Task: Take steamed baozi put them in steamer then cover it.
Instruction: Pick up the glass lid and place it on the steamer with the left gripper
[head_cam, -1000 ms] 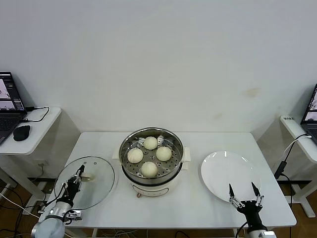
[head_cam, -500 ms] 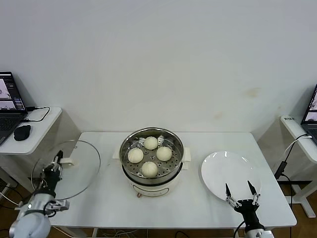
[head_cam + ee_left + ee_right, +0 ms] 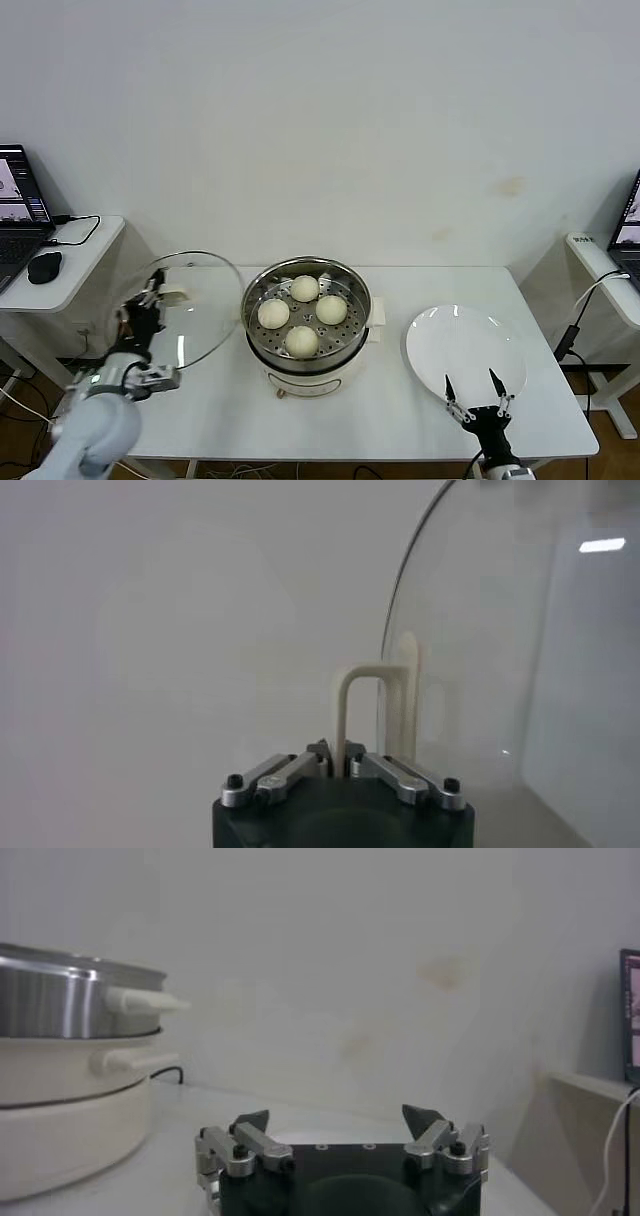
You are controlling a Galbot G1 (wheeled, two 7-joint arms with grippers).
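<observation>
We've got a polished steel steamer [image 3: 306,312], really shiny on the wall, with a perforated metal tray inside and a matt cream plastic-looking base. The four baozi [image 3: 304,313] look smooth, matt, soft dough. The cover [image 3: 190,305] is clear glass, glossy, catching reflections, with a thin metal rim and a smooth cream plastic-looking handle [image 3: 375,705]. The plate [image 3: 466,355] is glossy white, ceramic-looking. The table [image 3: 380,405] is plain matt white. Both the left gripper [image 3: 338,765] and the right gripper [image 3: 338,1125] have matt black bodies with bare metal links and dark fingertips.
</observation>
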